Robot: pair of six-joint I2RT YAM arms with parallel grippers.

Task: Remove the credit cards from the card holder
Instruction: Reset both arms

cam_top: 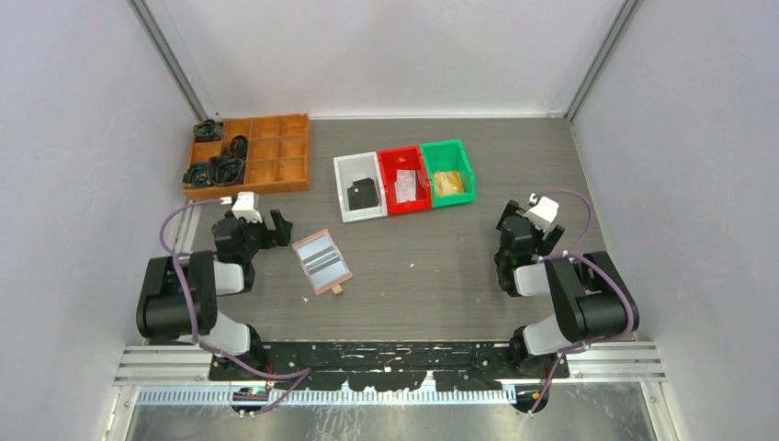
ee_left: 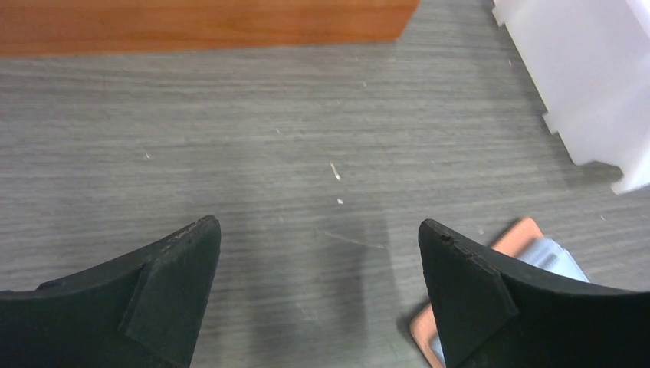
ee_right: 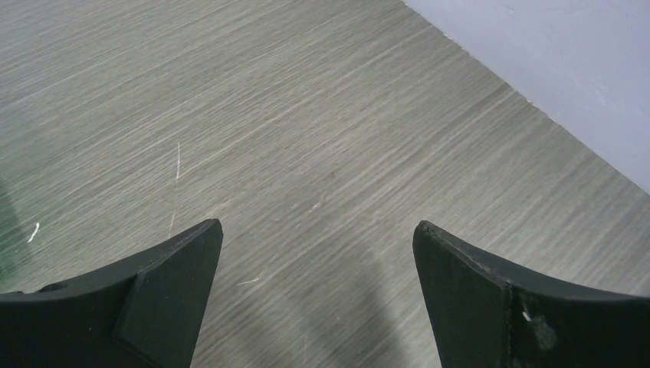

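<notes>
Card holder (cam_top: 321, 261) lies open | bins (cam_top: 400, 152) behind | wooden tray (cam_top: 276, 147) far left

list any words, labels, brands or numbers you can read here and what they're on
No text can be read. The card holder, white bin, red bin, green bin and wooden tray show no legible print; whatever lies in the bins is too small to tell.

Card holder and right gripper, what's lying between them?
Nothing: the top view shows only bare table between the card holder and the right gripper.
</notes>
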